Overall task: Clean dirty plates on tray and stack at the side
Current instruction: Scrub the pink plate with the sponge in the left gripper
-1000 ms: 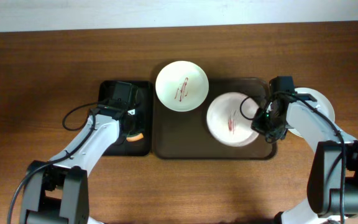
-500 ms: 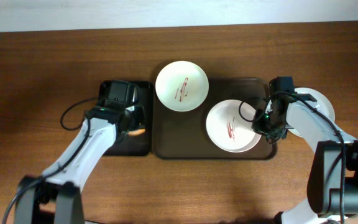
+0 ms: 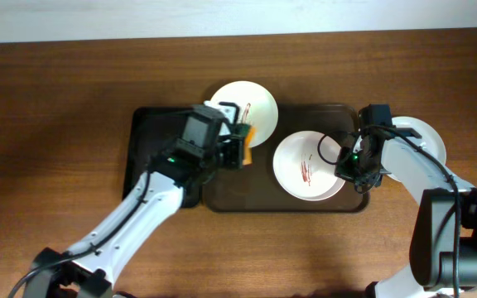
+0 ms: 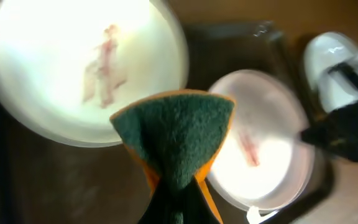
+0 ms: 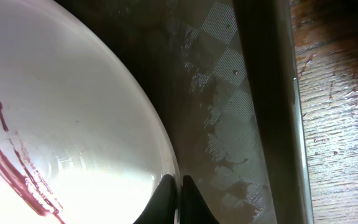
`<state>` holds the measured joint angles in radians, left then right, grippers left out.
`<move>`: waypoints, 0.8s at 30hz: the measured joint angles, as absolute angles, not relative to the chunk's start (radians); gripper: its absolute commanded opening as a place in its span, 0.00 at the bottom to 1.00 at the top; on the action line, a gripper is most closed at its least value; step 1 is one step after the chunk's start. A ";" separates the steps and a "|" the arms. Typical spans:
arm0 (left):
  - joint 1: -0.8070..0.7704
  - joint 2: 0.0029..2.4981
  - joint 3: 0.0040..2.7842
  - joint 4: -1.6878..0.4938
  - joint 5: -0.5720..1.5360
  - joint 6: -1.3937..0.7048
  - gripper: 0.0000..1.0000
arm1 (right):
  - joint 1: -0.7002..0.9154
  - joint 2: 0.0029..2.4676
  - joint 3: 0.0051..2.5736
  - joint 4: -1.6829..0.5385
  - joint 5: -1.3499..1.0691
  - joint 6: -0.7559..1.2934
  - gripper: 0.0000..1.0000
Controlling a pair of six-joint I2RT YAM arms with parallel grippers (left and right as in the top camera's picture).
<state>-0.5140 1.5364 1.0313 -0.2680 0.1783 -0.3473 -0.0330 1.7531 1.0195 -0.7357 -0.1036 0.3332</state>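
**Wiping step, sponge on approach.** The left gripper (image 4: 179, 202) is clenched on a sponge (image 4: 176, 134), green on one face and orange on the other. It hangs above the tray (image 3: 255, 197), between the upper plate (image 3: 259, 108) and the right plate (image 3: 305, 161). The upper plate lies over the tray's far edge, and the right plate lies inside the tray near its right wall. Each has a red-brown smear (image 5: 14, 168) at centre. The right gripper (image 5: 178, 194) pinches the right plate's rim. A third plate (image 3: 431, 142) sits on the table (image 3: 56, 99) to the right of the tray, partly hidden by the right arm, and a black tray (image 3: 143, 153) lies to the left. Which plate the sponge is bound for cannot be told, though the steadied right plate seems likeliest. To do the step well, lower the sponge until a broad face meets the smear and press lightly. Then stroke along the streak toward the pinned rim, so the plate is pushed into the hold rather than tipped or slid out of it.
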 measured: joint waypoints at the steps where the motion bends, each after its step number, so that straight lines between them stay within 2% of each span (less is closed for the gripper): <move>1: -0.534 1.540 1.032 -0.229 0.185 -0.365 0.00 | -0.033 1.753 1.019 -0.736 -0.104 0.332 0.04; 7: -0.623 1.636 1.037 0.009 0.283 -0.460 0.00 | -0.033 1.751 1.016 -0.736 -0.115 0.332 0.04; 13: -0.643 1.776 1.066 0.091 0.373 -0.583 0.00 | -0.033 1.751 1.016 -0.736 -0.117 0.332 0.04; 24: -0.683 2.008 1.090 0.338 0.538 -0.963 0.00 | -0.034 1.751 1.014 -0.736 -0.120 0.329 0.04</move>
<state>-0.6827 2.0075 1.0904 0.3378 0.5377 -0.9627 -0.0338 1.7512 1.0142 -0.7357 -0.1196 0.3286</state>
